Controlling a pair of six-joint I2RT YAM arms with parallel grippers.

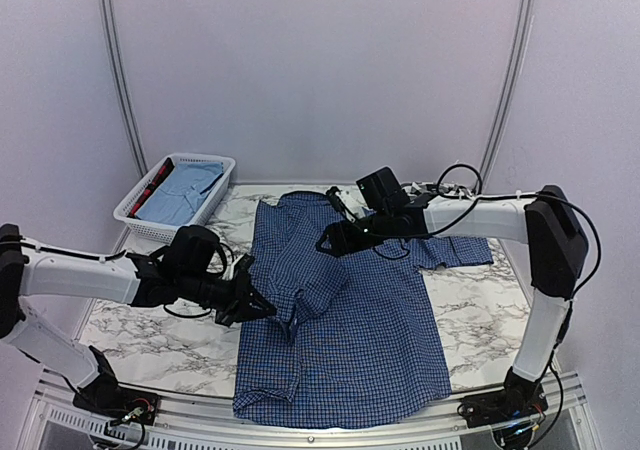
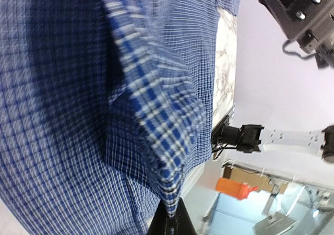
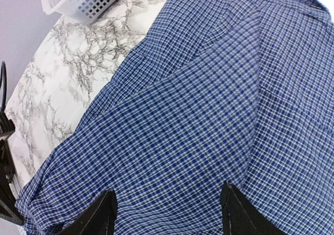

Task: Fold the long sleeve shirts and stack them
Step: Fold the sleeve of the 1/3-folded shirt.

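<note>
As I judge it, the work is standing at the first fold of the blue checked shirt (image 1: 350, 340), which is lying spread in the middle of the marble table (image 1: 140, 335), collar toward the far side, with its left side turned over onto the body; the left gripper (image 1: 250, 302) is lifting a ridge of this turned cloth at the shirt's left edge, and in the left wrist view its fingertips (image 2: 169, 222) are pressing together on the peak of the fold, so it is clamped on the shirt; the right gripper (image 1: 333, 240) is hovering over the shoulder area near the collar, its fingers (image 3: 104, 216) standing wide apart and gripping nothing; whether they are touching the cloth I cannot tell; the next move is probably asking the left arm to carry the pinched fold further inward and lay it flat without dragging the body, while the other sleeve (image 1: 460, 250), stretching out to the right, is waiting for its turn
</note>
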